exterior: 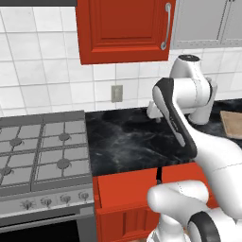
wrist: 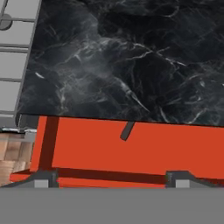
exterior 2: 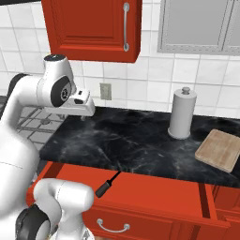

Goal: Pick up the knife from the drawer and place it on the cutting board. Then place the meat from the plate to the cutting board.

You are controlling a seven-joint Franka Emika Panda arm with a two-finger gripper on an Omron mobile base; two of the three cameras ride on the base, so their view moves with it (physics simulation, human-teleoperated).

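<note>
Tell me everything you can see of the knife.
The knife is slender and almost black. It lies flat on the floor of the open red drawer, slanted, its thicker rounded handle end toward the drawer front. Its far end runs under the edge of the dark marble counter, so the blade's tip is hidden. Nothing grips it.

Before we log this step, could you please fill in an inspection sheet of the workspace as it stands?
Surface: black marbled counter, bare in the middle.
Job's things: drawer pulled open; knife lies inside, its tip end hidden under the counter edge; cutting board on the counter's right end, nothing on it. Meat and plate: nothing seen.
Clutter: paper-towel roll upright left of the board.
Grippers: end effector open, holding nothing, above the drawer.
Cables: nothing seen.
Surroundings: gas stove left of the counter, wall outlet on white tiles, red upper cabinet.
</note>
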